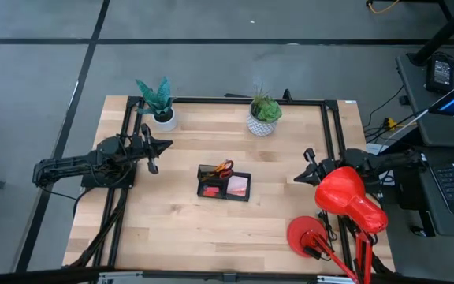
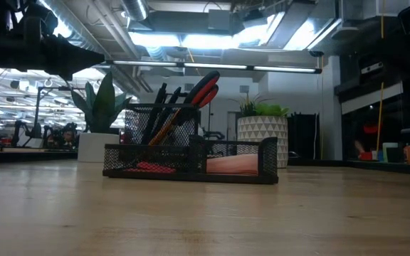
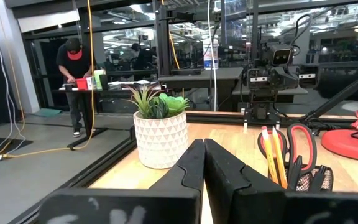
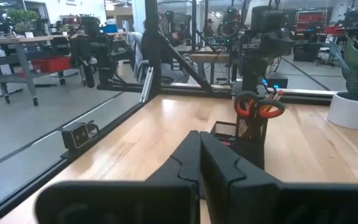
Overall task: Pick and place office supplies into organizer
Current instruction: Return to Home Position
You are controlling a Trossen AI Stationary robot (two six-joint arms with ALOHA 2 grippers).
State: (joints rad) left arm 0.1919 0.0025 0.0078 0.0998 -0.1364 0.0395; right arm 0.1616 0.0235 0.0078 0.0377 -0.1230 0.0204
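1. centrally on the wooden table [image 1: 172, 229] stands the black mesh organizer [image 2: 130, 158].
2. left gripper [image 1: 166, 145] and right gripper [image 1: 296, 179] flank it, well apart, jaws pressed together, empty.
3. red-handled scissors [image 1: 224, 167] and orange pencils [image 3: 272, 155] stand upright inside; a pink sticky-note block [image 1: 239, 185] lies in its low compartment.

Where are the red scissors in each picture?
High view: scissors in the middle of the table, inside the organizer.
Low view: scissors at centre, red handles sticking up.
Left wrist view: scissors at the right.
Right wrist view: scissors right of centre.
Shared landmark: the black organizer holding them.
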